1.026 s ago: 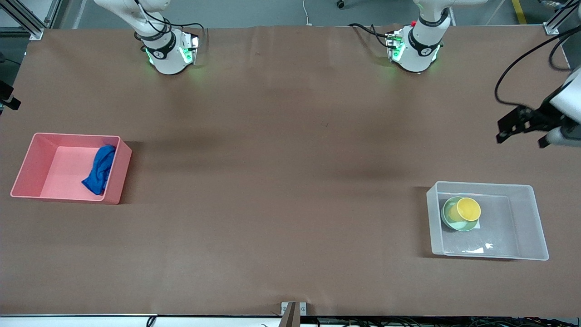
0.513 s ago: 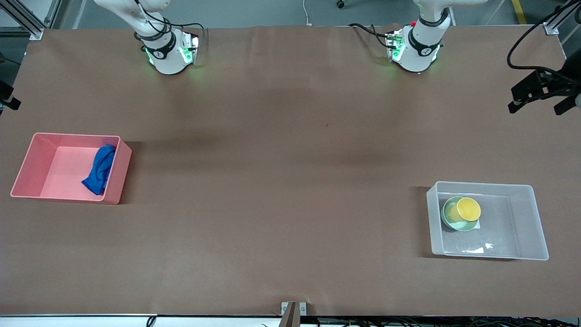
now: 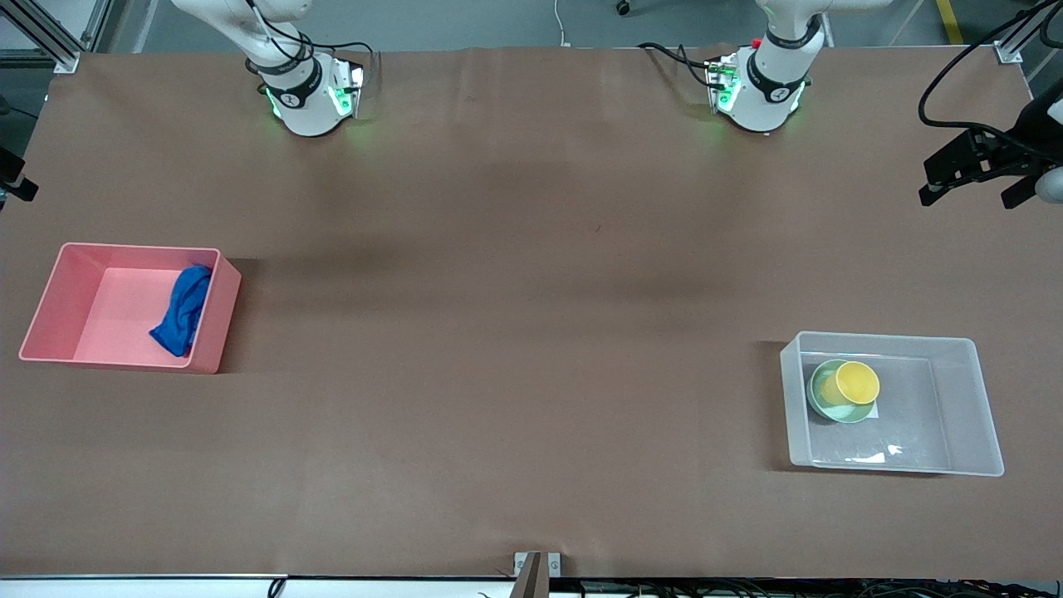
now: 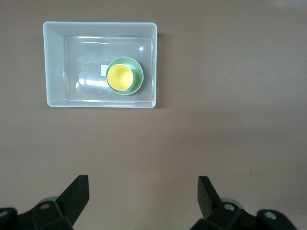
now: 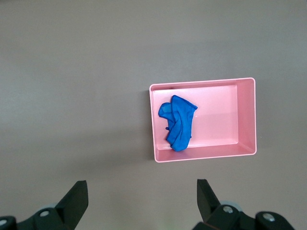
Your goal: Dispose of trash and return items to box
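The clear box stands toward the left arm's end of the table. In it the yellow cup rests in the mint-green bowl. The blue rag lies in the pink bin at the right arm's end. My left gripper is open and empty, up in the air at the table's edge. Its wrist view shows the gripper, box, cup and bowl. My right gripper is open and empty, high over bare table. Its wrist view shows the bin and rag.
The two arm bases stand along the table's edge farthest from the front camera. A brown cloth covers the table. A small metal bracket sits at the edge nearest the front camera.
My left gripper has risen a little and shifted slightly toward the table's edge farthest from the front camera. Box, bin and their contents have not moved.
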{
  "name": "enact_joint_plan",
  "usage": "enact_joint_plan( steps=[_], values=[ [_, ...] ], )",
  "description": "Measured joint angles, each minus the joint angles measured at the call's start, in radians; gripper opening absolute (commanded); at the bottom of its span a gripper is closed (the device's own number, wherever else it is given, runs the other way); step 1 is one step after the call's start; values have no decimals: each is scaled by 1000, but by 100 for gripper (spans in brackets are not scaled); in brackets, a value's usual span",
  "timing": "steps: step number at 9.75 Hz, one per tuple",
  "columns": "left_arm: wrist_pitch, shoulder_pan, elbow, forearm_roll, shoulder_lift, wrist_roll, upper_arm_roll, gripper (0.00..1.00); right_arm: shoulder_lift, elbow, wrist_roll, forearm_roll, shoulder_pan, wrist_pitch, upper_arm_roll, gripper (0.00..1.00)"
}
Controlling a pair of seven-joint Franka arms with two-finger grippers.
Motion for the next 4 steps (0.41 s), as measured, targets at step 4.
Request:
enact_joint_plan(
  steps=[4],
  values=[
    [-3, 0, -8, 0, 4, 62, 2, 100, 0, 0, 0, 0, 0, 0, 0, 100]
  ],
)
